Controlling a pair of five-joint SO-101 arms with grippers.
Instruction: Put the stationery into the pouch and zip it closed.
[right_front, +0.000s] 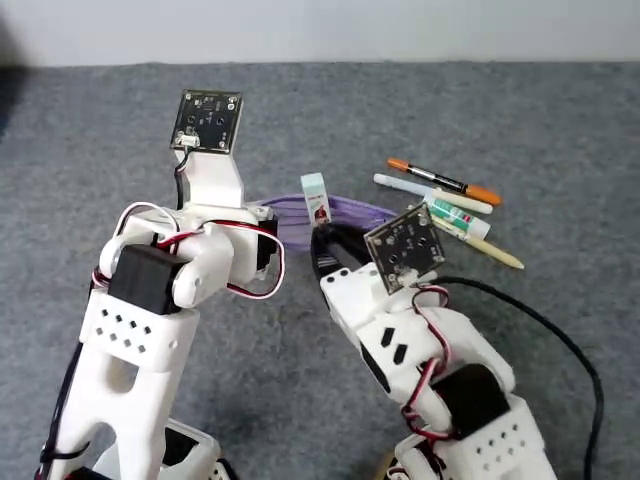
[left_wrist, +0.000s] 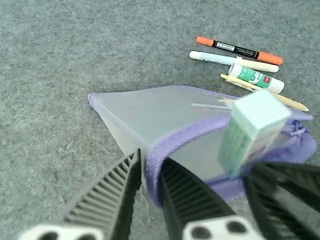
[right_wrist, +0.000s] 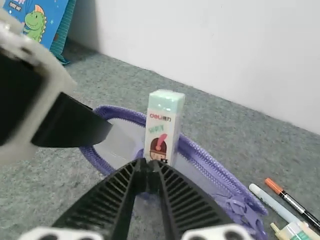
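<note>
A translucent purple pouch (right_front: 288, 214) (left_wrist: 150, 115) (right_wrist: 197, 152) lies on the grey felt between the arms, its mouth held up. My left gripper (left_wrist: 148, 162) is shut on the pouch's purple zipper edge. My right gripper (right_wrist: 150, 164) (right_front: 322, 236) is shut on the lower end of a mint-green eraser (right_front: 316, 197) (left_wrist: 252, 130) (right_wrist: 162, 127), held upright over the pouch's mouth. To the right of the pouch lie an orange marker (right_front: 445, 181) (left_wrist: 240, 50), a white pen (right_front: 430, 192) (left_wrist: 232, 60), a glue stick (right_front: 458, 218) (left_wrist: 256, 77) and a pencil (right_front: 490, 250).
A black cable (right_front: 540, 320) runs along the right arm's base. A white wall and a dinosaur picture book (right_wrist: 35, 20) stand behind the felt. Open felt lies to the far left and far right.
</note>
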